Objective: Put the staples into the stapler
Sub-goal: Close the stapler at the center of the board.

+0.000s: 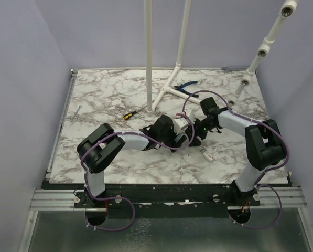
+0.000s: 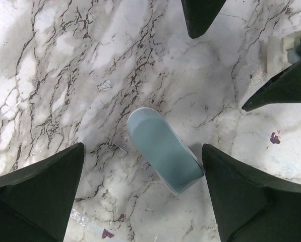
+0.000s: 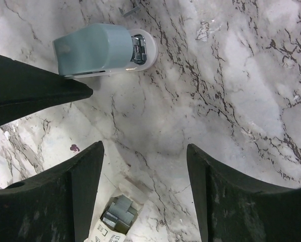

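Note:
The stapler [image 2: 163, 151] is a small pale blue-green block lying flat on the marble. It sits between the fingers of my left gripper [image 2: 143, 146], closer to the right finger [image 2: 251, 196]; the jaws stand wide apart and touch nothing. The right wrist view shows the stapler [image 3: 105, 50] at the upper left with silvery metal showing at its rounded end. My right gripper [image 3: 145, 146] is open and empty over bare marble. An open white box of staples [image 3: 117, 217] lies by its left finger [image 3: 64, 201]. Both grippers [image 1: 169, 134] [image 1: 190, 134] meet at the table's middle and hide the stapler from above.
A yellow-handled screwdriver [image 1: 129, 115] lies left of centre, and blue-handled pliers [image 1: 186, 85] lie at the back. A white pipe frame [image 1: 169, 89] stands behind the grippers. A single loose staple [image 2: 121, 147] lies beside the stapler. The staple box [image 2: 281, 50] sits beside my right gripper's left finger.

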Robot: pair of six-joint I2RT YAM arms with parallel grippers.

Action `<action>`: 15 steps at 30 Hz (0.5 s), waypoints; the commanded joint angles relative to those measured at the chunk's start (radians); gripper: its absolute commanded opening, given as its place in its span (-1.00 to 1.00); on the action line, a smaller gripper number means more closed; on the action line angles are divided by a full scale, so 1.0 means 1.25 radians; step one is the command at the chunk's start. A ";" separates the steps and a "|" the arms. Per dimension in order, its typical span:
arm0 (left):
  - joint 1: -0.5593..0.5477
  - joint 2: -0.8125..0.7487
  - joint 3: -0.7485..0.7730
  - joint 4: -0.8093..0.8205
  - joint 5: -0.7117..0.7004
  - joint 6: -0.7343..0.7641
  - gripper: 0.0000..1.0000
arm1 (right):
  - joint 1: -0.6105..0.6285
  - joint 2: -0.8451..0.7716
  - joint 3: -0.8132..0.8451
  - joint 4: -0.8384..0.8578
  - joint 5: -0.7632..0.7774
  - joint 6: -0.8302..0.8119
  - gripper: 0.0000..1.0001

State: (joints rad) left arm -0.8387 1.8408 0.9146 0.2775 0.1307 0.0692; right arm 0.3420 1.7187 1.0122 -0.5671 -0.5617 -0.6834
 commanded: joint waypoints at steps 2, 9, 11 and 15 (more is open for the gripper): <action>0.019 0.044 0.019 -0.117 0.007 -0.052 0.71 | 0.002 -0.030 -0.017 -0.022 0.020 0.010 0.40; 0.021 0.030 0.017 -0.124 0.025 -0.045 0.15 | 0.002 -0.034 -0.026 -0.016 0.020 0.010 0.40; 0.021 0.023 0.016 -0.125 0.030 -0.036 -0.05 | 0.003 -0.033 -0.028 -0.014 0.020 0.008 0.40; 0.021 0.025 0.024 -0.158 0.035 -0.002 -0.33 | 0.003 -0.030 -0.029 -0.014 0.013 0.009 0.41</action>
State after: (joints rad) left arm -0.8276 1.8511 0.9459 0.2298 0.1558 0.0692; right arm 0.3374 1.7069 1.0012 -0.5610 -0.5365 -0.6453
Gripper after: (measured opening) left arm 0.374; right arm 0.703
